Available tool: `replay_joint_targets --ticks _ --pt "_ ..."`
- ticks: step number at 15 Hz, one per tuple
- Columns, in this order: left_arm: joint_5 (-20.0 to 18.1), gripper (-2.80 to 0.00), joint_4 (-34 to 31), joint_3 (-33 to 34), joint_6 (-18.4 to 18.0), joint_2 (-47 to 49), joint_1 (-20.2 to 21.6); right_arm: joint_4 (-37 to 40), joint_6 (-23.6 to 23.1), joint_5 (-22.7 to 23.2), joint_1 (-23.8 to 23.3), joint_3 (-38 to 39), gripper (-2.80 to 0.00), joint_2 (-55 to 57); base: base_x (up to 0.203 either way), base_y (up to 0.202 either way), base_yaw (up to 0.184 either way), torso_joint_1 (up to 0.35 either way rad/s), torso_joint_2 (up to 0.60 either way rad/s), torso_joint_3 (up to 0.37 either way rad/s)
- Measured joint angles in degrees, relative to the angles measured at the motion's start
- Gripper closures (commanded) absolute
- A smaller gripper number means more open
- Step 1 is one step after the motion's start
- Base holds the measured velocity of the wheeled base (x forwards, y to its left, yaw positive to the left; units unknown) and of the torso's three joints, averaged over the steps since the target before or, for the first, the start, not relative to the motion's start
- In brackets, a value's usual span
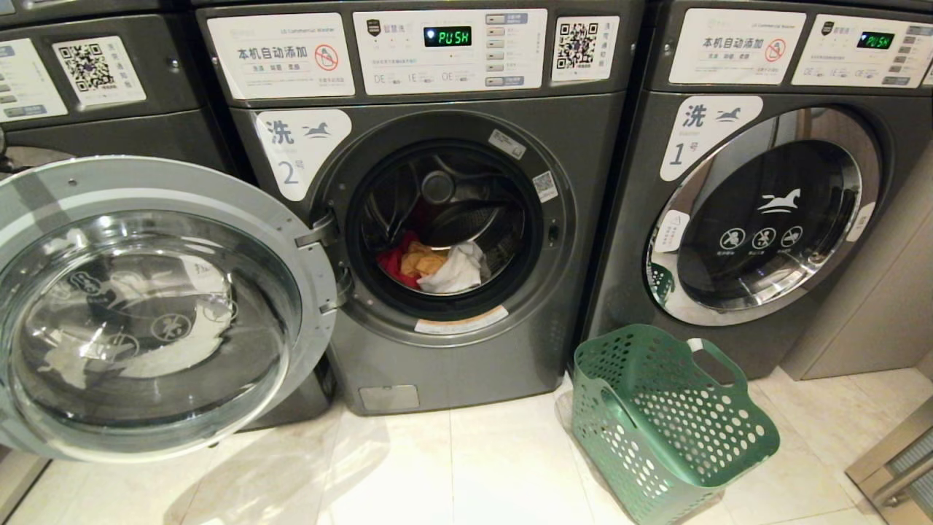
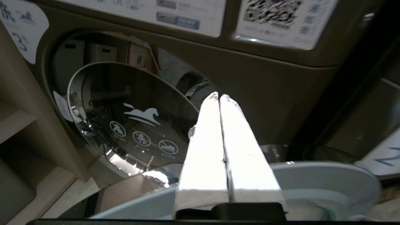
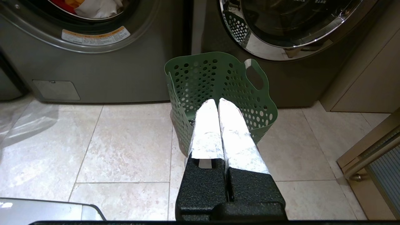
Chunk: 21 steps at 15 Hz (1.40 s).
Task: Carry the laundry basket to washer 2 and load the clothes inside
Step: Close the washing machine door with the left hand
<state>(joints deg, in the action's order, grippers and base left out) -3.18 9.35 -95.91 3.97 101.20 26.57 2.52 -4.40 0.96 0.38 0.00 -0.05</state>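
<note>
Nearest, the right pincer (image 3: 218, 103) hangs low over the floor tiles (image 1: 452, 467), fingers pressed together and holding nothing; it points at the basket (image 1: 667, 426), which stands on the floor just in front of the gap between washer 2 (image 1: 437, 219) and washer 1 (image 1: 765, 211). No clothing shows in the basket, so it looks set aside where it will not block the opening. The left pincer (image 2: 218, 97) is likewise shut and empty, raised just above the rim of the open door (image 1: 146, 306), which hangs wide to the left, perhaps ready to push it closed. Farther back, the clothes (image 1: 434, 266), red, orange and white, lie heaped at the front of the drum, so loading appears finished.
</note>
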Motion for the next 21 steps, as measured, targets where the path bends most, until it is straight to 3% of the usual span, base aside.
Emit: replay_joint_targets --ticks 2,6,8,12,15,17,19,21 --pt "-2.07 0.0 -0.37 -2.47 0.41 4.85 2.07 0.0 0.07 -0.13 0.02 0.0 0.0 0.0 0.0 0.0 0.0 0.0 0.0 0.0" --pt "-11.17 0.0 -4.48 -3.48 0.38 9.25 4.07 0.01 0.22 -0.28 0.02 0.0 0.0 0.0 0.0 0.0 0.0 0.0 0.0 0.0" --pt "-13.97 0.0 -11.02 -4.14 -0.03 9.47 4.46 0.01 0.27 -0.28 0.02 0.0 0.0 0.0 0.0 0.0 0.0 0.0 0.0 0.0" --pt "-14.9 0.0 -24.81 -7.48 -0.14 7.63 4.4 0.01 0.3 -0.28 0.02 0.0 0.0 0.0 0.0 0.0 0.0 0.0 0.0 0.0" --pt "-19.03 0.0 -38.37 -7.87 -0.18 1.72 3.1 0.0 0.38 -0.28 0.02 0.0 0.0 0.0 0.0 0.0 0.0 0.0 0.0 0.0" --pt "-21.47 0.0 -51.06 -8.09 -0.69 -3.38 0.89 -0.02 0.46 -0.3 0.0 0.0 0.0 0.0 0.0 0.0 0.0 0.0 0.0 0.0" --pt "-23.27 0.0 -64.1 -7.87 -1.32 -8.63 -3.73 -0.02 0.49 -0.29 0.02 0.0 0.0 -0.01 0.0 0.0 0.0 0.0 0.0 0.0" --pt "-23.86 0.0 -74.02 -8.09 -1.54 -13.42 -11.02 -0.02 0.39 -0.28 0.06 0.0 0.0 0.0 0.0 0.0 0.0 0.0 0.0 0.0"
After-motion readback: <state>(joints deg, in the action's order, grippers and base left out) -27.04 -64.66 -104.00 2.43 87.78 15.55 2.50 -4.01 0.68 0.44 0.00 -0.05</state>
